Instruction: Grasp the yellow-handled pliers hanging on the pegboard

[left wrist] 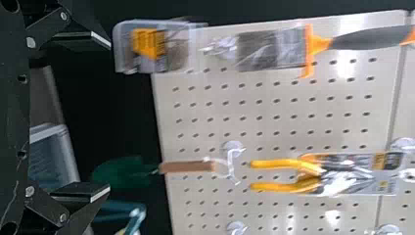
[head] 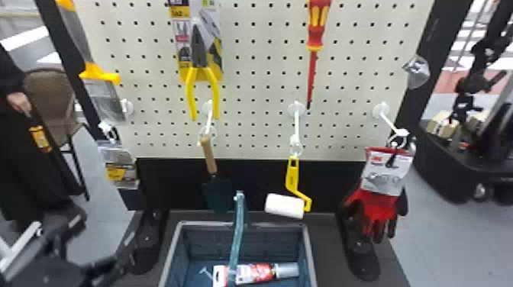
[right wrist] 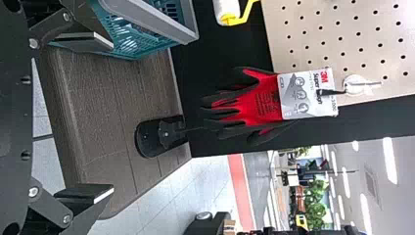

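The yellow-handled pliers (head: 199, 57) are hanging in their card pack high on the pegboard (head: 259, 76), left of a red and yellow screwdriver (head: 313, 45). Below them a wooden-handled trowel (head: 217, 192), a yellow paint roller (head: 293, 179) and red gloves (head: 376, 210) are dangling from hooks, above a blue basket (head: 267, 226) that is sitting on the dark tabletop (head: 324, 244) and holding a tube (head: 255, 273).

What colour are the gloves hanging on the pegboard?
The gloves are red and black, clearest in the right wrist view.

Pliers (head: 198, 53) left of screwdriver (head: 315, 34) on pegboard (head: 259, 76), gloves (head: 376, 208) lower right; basket (head: 173, 244) below, tube (head: 259, 271) inside
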